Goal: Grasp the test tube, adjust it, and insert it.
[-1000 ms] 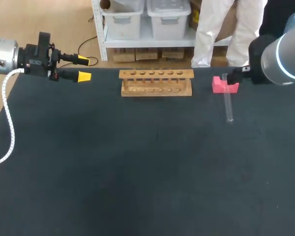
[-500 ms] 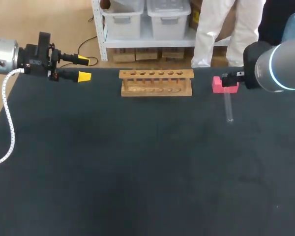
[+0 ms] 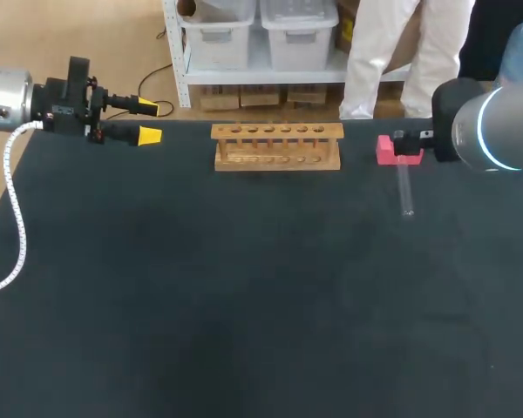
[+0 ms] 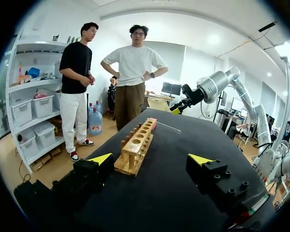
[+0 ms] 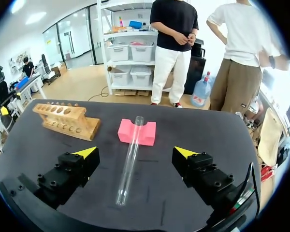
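Done: nothing; test tube [image 3: 405, 192] ungrasped, upper right.
Remaining: grasp, adjust, insert in rack [image 3: 277, 146].
Pincers: left gripper [image 3: 148, 121], right gripper [image 5: 135, 152] released, empty.

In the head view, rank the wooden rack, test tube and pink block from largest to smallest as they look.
1. Wooden rack, clearly largest.
2-3. Test tube and pink block: unsure; the tube is longer, the block wider and partly hidden.

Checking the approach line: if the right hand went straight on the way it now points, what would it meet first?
The right hand would likely meet the test tube, lying ahead between its open fingers; depth is unclear.
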Robot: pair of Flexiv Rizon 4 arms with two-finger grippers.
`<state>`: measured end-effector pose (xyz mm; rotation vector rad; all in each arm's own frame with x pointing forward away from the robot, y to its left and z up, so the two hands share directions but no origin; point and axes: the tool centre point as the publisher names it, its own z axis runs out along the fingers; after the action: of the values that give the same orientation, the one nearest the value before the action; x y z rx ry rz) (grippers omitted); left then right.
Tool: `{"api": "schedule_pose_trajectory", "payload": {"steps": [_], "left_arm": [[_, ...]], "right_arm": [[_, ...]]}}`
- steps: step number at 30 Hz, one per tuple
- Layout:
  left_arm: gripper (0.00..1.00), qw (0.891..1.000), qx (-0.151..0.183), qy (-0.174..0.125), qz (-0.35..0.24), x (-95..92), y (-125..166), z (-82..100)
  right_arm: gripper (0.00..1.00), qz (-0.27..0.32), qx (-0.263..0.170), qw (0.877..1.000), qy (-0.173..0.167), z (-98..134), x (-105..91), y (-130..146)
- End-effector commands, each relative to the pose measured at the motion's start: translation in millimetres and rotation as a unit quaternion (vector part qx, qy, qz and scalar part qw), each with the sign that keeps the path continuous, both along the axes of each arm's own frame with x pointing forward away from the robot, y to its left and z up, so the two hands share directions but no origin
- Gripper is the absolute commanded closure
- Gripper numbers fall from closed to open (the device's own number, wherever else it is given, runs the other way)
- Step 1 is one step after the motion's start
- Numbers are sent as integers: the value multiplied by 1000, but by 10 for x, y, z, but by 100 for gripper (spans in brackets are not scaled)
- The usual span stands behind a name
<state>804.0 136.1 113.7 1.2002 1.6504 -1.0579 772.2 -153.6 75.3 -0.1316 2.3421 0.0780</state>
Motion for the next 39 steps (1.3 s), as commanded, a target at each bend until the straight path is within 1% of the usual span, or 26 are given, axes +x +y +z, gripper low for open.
{"api": "schedule_pose_trajectory", "payload": {"steps": [1, 3, 15, 23, 31, 39], "left_arm": [[0, 1000, -1, -1, 0, -3, 5, -8], [0, 1000, -1, -1, 0, -3, 5, -8], [0, 1000, -1, -1, 0, -3, 5, -8], [0, 1000, -1, -1, 0, -3, 5, -8], [0, 1000, -1, -1, 0, -3, 5, -8], [0, 1000, -1, -1, 0, -3, 5, -8]], "right_arm": [[0, -7, -14, 999, -47, -135, 20, 115], [0, -12, -27, 998, -47, -189, 36, 138], [0, -19, -4, 998, -60, -404, 106, 133], [0, -20, 0, 998, -55, -571, 131, 144], [0, -20, 9, 999, -49, -700, 158, 231], [0, -26, 14, 999, -40, -805, 161, 208]]}}
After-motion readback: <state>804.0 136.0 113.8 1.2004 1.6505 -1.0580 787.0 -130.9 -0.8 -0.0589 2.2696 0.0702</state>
